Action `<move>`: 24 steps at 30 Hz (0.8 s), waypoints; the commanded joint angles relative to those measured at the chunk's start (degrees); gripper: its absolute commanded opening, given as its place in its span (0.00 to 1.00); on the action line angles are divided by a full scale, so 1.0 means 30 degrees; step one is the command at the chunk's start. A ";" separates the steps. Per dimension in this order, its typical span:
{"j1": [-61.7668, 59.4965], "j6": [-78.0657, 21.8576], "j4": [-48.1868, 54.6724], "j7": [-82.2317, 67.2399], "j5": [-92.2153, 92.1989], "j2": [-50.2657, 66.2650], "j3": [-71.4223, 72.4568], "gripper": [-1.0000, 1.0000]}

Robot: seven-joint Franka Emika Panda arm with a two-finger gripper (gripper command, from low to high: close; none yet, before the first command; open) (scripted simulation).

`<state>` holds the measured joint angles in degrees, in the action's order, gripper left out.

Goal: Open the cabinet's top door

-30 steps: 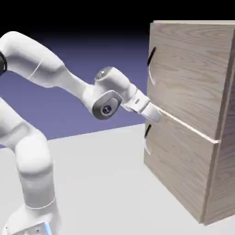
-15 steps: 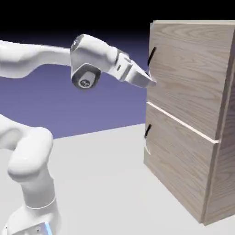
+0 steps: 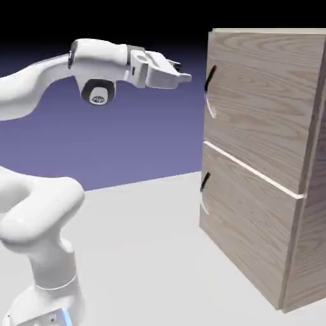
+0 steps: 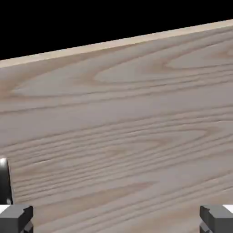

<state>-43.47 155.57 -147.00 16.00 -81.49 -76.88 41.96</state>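
Observation:
The cabinet (image 3: 267, 159) stands at the right of the exterior view, tall and light wood-grained. Its top door (image 3: 255, 108) lies flush with the front, and its slim black handle (image 3: 210, 79) sits at the left edge. My gripper (image 3: 183, 76) hovers level with that handle, a short gap to its left, pointing at the door and touching nothing. In the hand view the top door (image 4: 118, 127) fills the picture, with its handle (image 4: 4, 182) at the far left edge. Both fingertips (image 4: 16, 218) stand far apart; my gripper (image 4: 116, 220) is open and holds nothing.
The lower panel (image 3: 248, 235) has its own black handle (image 3: 204, 183) below the seam. The grey table (image 3: 140, 255) stretches between my base and the cabinet. My arm's elbow (image 3: 38, 210) bulges at the lower left.
My hand rose from the seam between the two panels to the top handle's height and drew back to the left. The jaws opened wider at first, then stayed wide.

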 commanded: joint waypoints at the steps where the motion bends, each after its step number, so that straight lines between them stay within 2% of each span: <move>1: -0.0451 -0.0188 0.0143 -0.0270 -0.0832 -0.0451 0.0428 0.50; 17: -0.7514 -0.3138 0.2382 -0.4503 -1.3866 -0.7525 0.7140 0.50; 23: -1.0349 -0.3302 0.4808 -0.5001 -1.5404 -0.7001 0.7545 0.50; 24: -1.0349 -0.3302 0.4808 -0.5001 -1.5404 -0.7001 0.7545 0.00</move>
<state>-74.52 145.66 -132.58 0.99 -127.70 -97.89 64.59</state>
